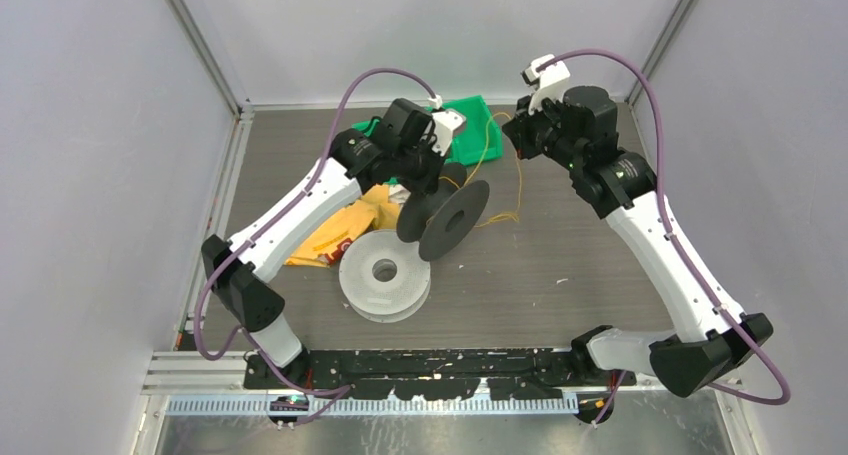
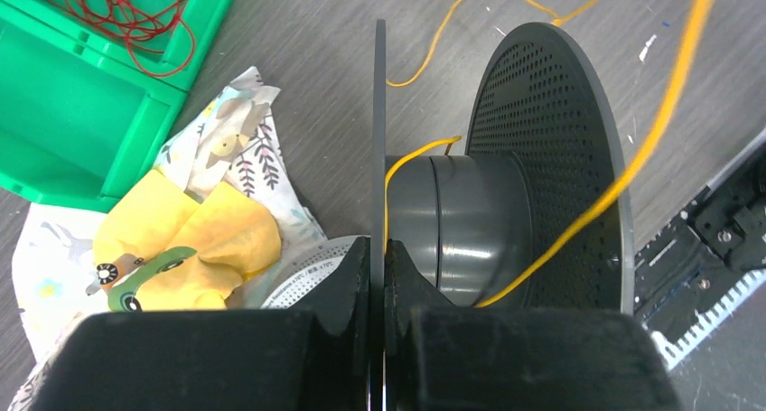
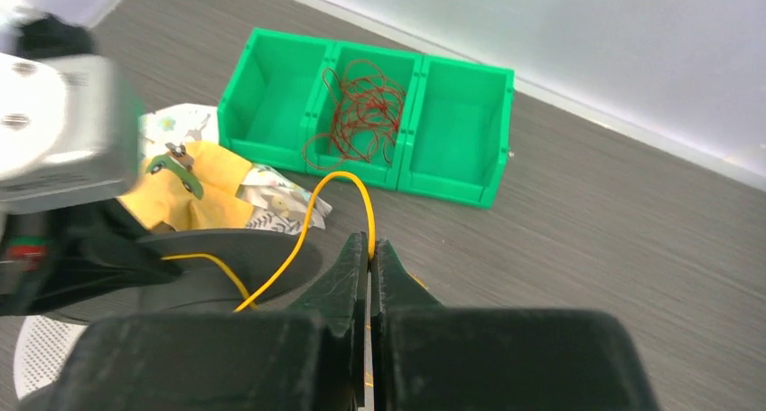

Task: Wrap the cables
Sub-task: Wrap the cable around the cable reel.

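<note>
top view of a grey wood-grain desk [image 3: 587, 212] with two white and black arms reaching in from the near edge. the left gripper [image 2: 378, 253] is closed tight, pinching the thin flat rim of one flange of a dark spool [image 2: 542, 149]. the spool is matte grey plastic, with a smooth round hub between two wide discs. the far disc is dotted with fine perforations, and the spool sits on edge with its axis sideways. the right gripper [image 3: 370, 253] is also fully closed, nipping a thin yellow cable [image 3: 341, 172] between its black wedge-shaped fingertips. the cable arcs up in a small loop just beyond the fingers, then runs down to the spool's hub, where a strand lies against it. more of it trails in loose curves on the desk to the right of the spool. a green plastic bin [image 3: 452, 131] with three square compartments stands at the far side. a tangled red cable [image 3: 361, 104] lies in its middle compartment. beside the bin is a crumpled cloth [image 2: 181, 239], yellow over a pale printed fabric. a pale spool [image 1: 360, 275], round and finely meshed, lies flat near the dark one.
</note>
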Robot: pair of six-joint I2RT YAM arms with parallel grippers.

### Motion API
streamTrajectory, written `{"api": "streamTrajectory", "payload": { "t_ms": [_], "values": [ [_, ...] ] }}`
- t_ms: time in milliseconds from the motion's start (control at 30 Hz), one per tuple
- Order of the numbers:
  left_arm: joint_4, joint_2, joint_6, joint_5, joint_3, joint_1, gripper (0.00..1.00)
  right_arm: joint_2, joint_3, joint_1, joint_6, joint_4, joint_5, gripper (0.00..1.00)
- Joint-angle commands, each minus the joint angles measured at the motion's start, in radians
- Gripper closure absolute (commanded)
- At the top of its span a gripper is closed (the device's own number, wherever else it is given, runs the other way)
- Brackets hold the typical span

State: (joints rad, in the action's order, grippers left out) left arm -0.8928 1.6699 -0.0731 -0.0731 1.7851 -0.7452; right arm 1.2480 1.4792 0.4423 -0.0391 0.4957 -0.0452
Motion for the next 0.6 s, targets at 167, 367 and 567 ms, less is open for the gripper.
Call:
{"api": "streamTrajectory", "payload": {
  "t_ms": [167,367,567],
  "values": [
    [-0.04,-0.169,0.105,-0.191,0.075,0.003,0.99,-0.048,-0.136,-0.07,-0.017,-0.011,-0.209,1.0],
    [0.04,-0.241,0.005,-0.444,0.097,0.095,1.0,-0.118,-0.28,-0.07,0.022,-0.103,-0.253,1.0],
    [0.174,-0.285,-0.152,-0.539,0.068,0.209,1.0,-0.149,-0.376,-0.071,0.037,-0.156,-0.268,1.0]
  ]
}}
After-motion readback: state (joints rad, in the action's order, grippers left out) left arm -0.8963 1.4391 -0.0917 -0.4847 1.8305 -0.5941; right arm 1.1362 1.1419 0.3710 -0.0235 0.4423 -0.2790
